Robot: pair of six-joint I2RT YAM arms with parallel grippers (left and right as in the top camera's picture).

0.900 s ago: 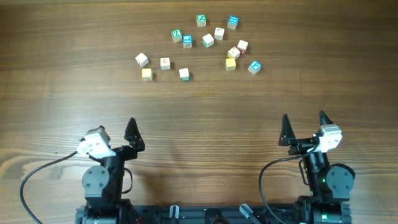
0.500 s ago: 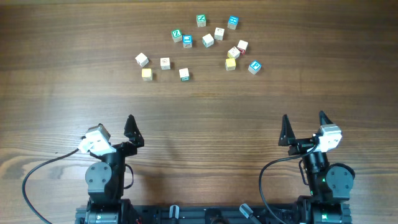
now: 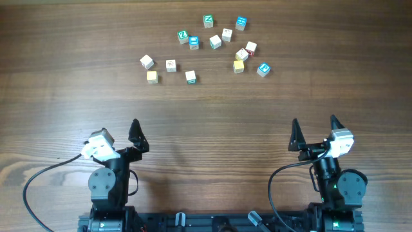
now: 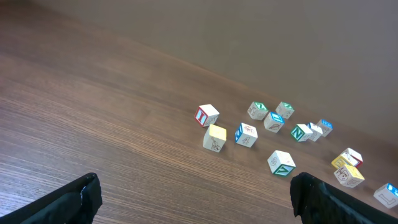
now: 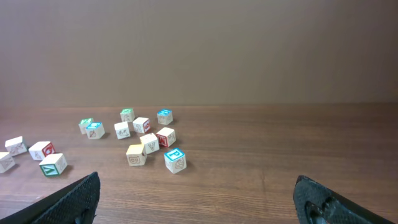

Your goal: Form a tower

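No tower stands yet. Every cube lies singly on the table point(image 3: 206, 129), in a loose scatter at the far side, slightly right of centre. My left end effector point(image 3: 116, 138) and right end effector point(image 3: 315, 132) both sit at the near edge, well apart from the cubes, jaws spread wide and holding nothing.

I judge the step in hand to be picking a base cube. I would choose one at the rim of the scatter, such as the blue P cube point(image 3: 263, 69) at the near right, since it has free table on its near and right sides for the fingers. The yellow cube point(image 3: 239, 66) just left of it is near enough to get nudged, so I would come down with the jaws aligned to the cube's flat sides and close squarely. Open wood near of the scatter looks like the safest place to build.

The overhead view gives me the layout and both arms, but mostly top faces. The right wrist view shows that no cube sits on another, and shows the P cube's side face. The left wrist view shows a red-framed face on the leftmost cube point(image 4: 207, 115), which from above looks plain pale.
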